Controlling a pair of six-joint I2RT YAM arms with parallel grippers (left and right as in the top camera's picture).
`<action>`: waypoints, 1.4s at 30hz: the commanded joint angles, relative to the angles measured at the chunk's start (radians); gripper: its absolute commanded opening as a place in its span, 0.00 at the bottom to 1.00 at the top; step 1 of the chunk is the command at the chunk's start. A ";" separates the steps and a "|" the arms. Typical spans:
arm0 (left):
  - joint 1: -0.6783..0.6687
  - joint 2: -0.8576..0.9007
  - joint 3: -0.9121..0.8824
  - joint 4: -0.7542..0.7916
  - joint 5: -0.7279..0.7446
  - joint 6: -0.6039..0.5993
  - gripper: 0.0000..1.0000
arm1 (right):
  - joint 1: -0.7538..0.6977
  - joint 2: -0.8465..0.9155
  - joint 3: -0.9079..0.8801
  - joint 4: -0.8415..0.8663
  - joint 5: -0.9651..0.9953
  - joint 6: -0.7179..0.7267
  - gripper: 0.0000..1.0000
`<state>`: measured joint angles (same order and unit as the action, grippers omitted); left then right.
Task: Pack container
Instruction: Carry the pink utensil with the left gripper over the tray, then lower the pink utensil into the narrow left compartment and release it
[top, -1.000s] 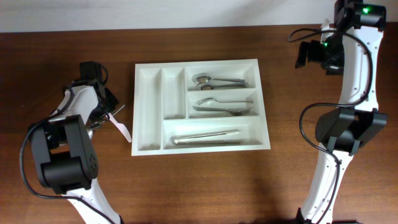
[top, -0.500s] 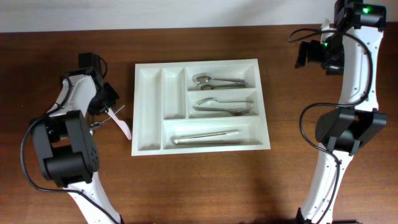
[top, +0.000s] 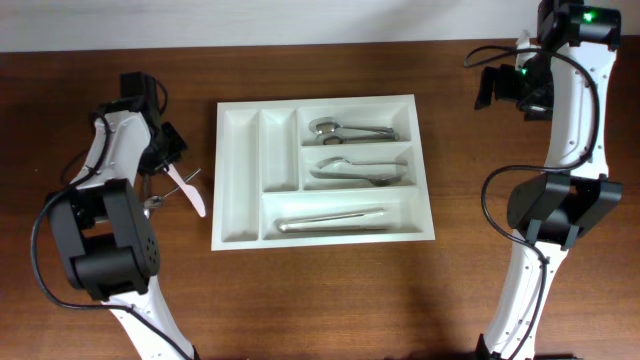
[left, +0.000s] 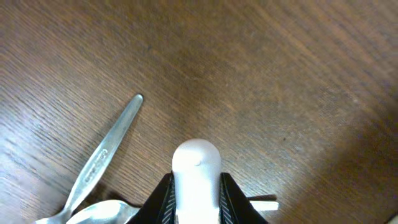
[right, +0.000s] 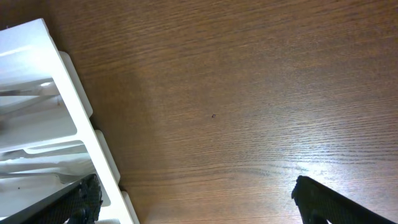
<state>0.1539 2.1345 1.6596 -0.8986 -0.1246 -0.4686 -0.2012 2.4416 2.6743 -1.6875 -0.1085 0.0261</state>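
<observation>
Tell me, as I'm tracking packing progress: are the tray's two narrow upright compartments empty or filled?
Empty. Overhead, both narrow compartments of the container show bare white floor; metal cutlery lies in the three long ones.

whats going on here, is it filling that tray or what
Yes, the robot is packing a white cutlery tray. Its left gripper is shut on a white plastic utensil just left of the tray, with a metal spoon lying loose on the table beside it. The three long compartments each hold metal cutlery; the two narrow ones are empty. The right gripper hangs open, holding nothing.
</observation>
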 joint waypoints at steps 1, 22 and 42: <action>0.003 0.012 0.087 -0.036 -0.015 0.052 0.02 | 0.003 0.000 0.019 0.000 0.009 0.009 0.99; -0.245 0.012 0.303 -0.103 0.054 0.347 0.02 | 0.003 0.000 0.019 0.000 0.009 0.009 0.99; -0.472 0.090 0.303 0.019 -0.077 0.166 0.02 | 0.003 0.000 0.019 0.000 0.009 0.009 0.99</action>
<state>-0.3229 2.1658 1.9434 -0.8841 -0.1963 -0.2459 -0.2012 2.4416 2.6743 -1.6875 -0.1085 0.0265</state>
